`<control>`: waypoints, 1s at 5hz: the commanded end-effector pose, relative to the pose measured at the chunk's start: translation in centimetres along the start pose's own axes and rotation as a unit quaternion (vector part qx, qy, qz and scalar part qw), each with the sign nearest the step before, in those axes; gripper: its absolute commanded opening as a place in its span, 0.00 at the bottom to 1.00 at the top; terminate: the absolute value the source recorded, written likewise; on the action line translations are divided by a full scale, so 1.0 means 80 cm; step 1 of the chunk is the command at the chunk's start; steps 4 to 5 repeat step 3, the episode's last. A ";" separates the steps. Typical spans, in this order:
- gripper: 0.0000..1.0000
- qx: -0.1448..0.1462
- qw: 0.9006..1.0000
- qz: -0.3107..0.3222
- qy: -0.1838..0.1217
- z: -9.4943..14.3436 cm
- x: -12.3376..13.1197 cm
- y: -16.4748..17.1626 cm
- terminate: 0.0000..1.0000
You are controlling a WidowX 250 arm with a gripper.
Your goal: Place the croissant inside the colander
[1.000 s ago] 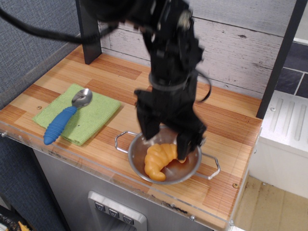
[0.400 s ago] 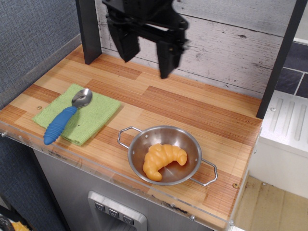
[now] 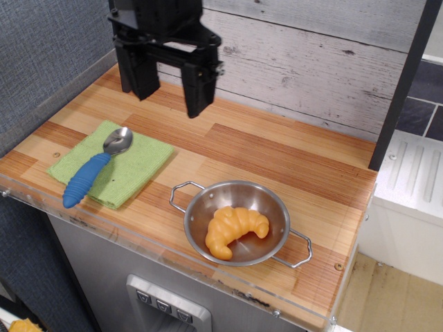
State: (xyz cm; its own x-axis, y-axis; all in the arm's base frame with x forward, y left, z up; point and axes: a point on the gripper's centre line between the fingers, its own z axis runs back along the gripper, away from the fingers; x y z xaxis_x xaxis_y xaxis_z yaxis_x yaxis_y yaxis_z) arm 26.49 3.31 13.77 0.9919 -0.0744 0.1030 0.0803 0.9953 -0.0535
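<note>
The orange-yellow croissant (image 3: 234, 229) lies inside the shiny steel colander (image 3: 239, 223), which stands near the front edge of the wooden counter with its wire handles at left and right. My black gripper (image 3: 171, 97) is high above the back left of the counter, far from the colander. Its two fingers (image 3: 196, 86) hang apart with nothing between them, so it is open and empty.
A green cloth (image 3: 113, 163) lies at the front left with a blue-handled spoon (image 3: 92, 171) on it. A whitewashed plank wall (image 3: 325, 69) backs the counter. A dark post (image 3: 398, 90) stands at the right. A clear acrylic lip (image 3: 138, 238) runs along the front edge.
My gripper let go of the croissant in the colander, rose up and moved back and to the left. The colander shifted slightly and the croissant stays in it.
</note>
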 end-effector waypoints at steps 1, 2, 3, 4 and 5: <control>1.00 0.014 1.000 0.005 -0.027 0.014 0.003 0.017 0.00; 1.00 0.014 1.000 0.005 -0.027 0.014 0.003 0.017 0.00; 1.00 0.014 1.000 0.005 -0.027 0.014 0.003 0.017 1.00; 1.00 0.014 1.000 0.005 -0.027 0.014 0.003 0.017 1.00; 1.00 0.014 1.000 0.005 -0.027 0.014 0.003 0.017 1.00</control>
